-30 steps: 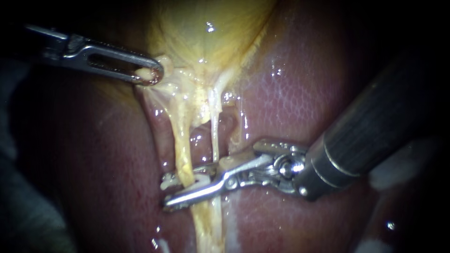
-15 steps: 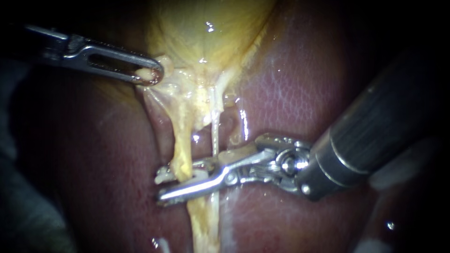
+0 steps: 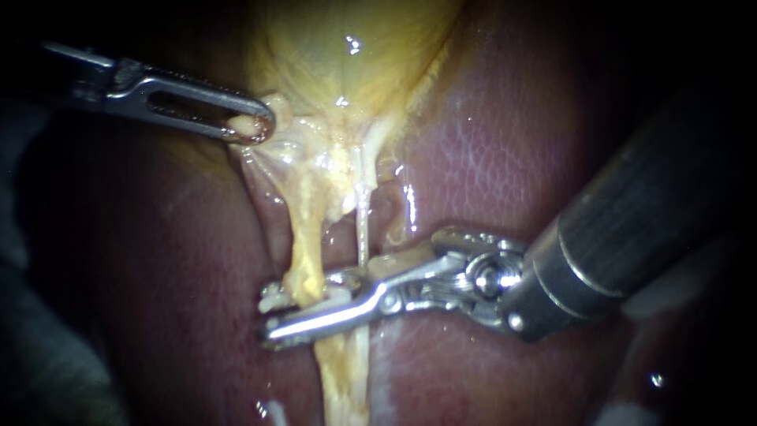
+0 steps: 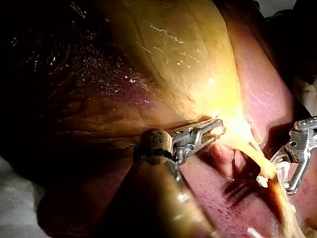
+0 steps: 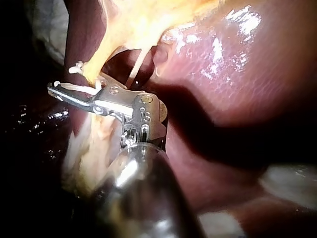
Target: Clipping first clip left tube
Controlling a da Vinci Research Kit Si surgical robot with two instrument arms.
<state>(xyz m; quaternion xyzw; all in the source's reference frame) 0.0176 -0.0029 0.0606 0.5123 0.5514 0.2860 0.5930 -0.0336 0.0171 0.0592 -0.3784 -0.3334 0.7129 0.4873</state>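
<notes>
The yellow gallbladder [image 3: 347, 55] narrows into two strands. The thick yellow left tube [image 3: 303, 252] runs down beside a thin pale right tube [image 3: 362, 225]. My left instrument [image 3: 254, 126] is shut on tissue at the gallbladder's neck and holds it taut; the left wrist view shows this grip [image 4: 213, 130]. My right instrument [image 3: 272, 315] lies across both tubes. Its jaws are open, carry a white clip [image 3: 276, 298] and straddle the left tube. In the right wrist view the left tube [image 5: 91, 74] passes between those jaws [image 5: 67, 82].
Red-brown liver [image 3: 505, 158] surrounds the tubes on both sides and glistens wet. The right instrument's thick dark shaft [image 3: 631, 229] fills the right side of the endoscope view. The left wrist view has my right instrument [image 4: 292, 163] beyond the tube.
My right instrument has slid a little leftward, so its jaws reach further across the left tube. The left instrument and the tissue in its grip have stayed put.
</notes>
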